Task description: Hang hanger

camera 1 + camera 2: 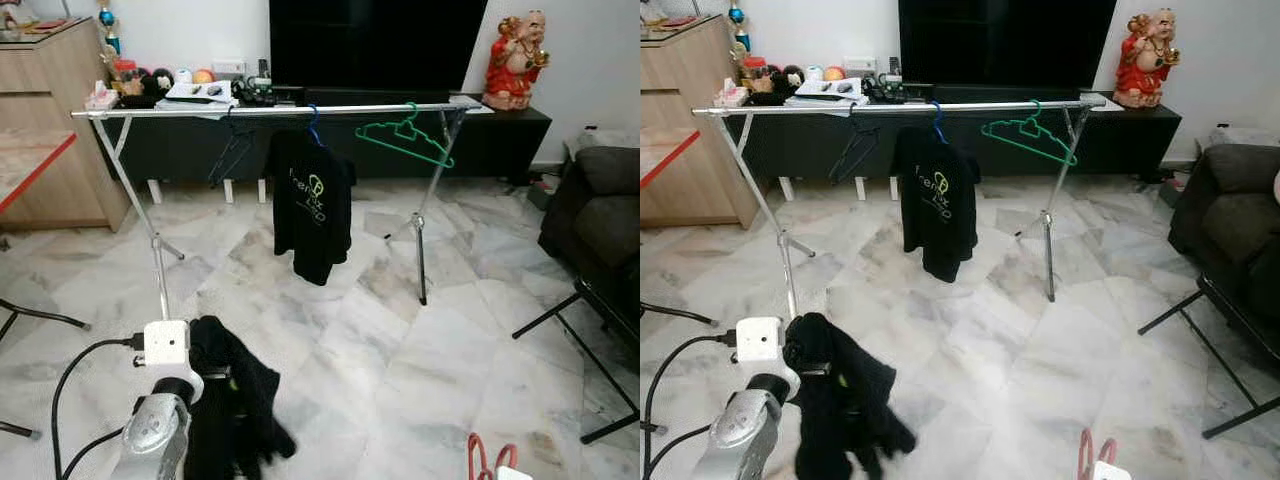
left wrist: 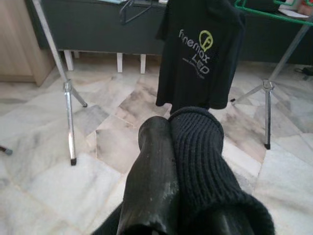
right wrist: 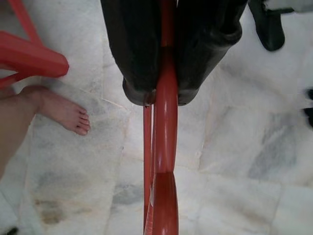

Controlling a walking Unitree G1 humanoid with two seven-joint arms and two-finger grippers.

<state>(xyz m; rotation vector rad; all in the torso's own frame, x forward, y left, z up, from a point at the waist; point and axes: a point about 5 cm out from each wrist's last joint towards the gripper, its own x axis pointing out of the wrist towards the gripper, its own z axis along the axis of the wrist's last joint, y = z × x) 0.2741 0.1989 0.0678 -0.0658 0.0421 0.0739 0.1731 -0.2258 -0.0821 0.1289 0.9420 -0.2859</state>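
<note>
Between the right gripper's [image 3: 160, 95] fingers, clamped tight, the red hanger [image 3: 164, 196] is hanging low, well short of the rail [image 1: 270, 111] ahead. The left gripper [image 2: 183, 161] is pinching a black garment [image 1: 235, 400], which could snag the hanger in the lift. Bare rail is lying between the shirt [image 1: 312, 205] and green hanger [image 1: 405, 135], with open floor [image 1: 400, 330] before it.

L arm raised low-left, left claw [image 2: 171, 161] clamped on black cloth, right claw [image 3: 161, 93] pinching red hanger

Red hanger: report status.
Right gripper shut on red hanger, held low. Left gripper shut on black garment. Rail ahead; person's foot nearby.
</note>
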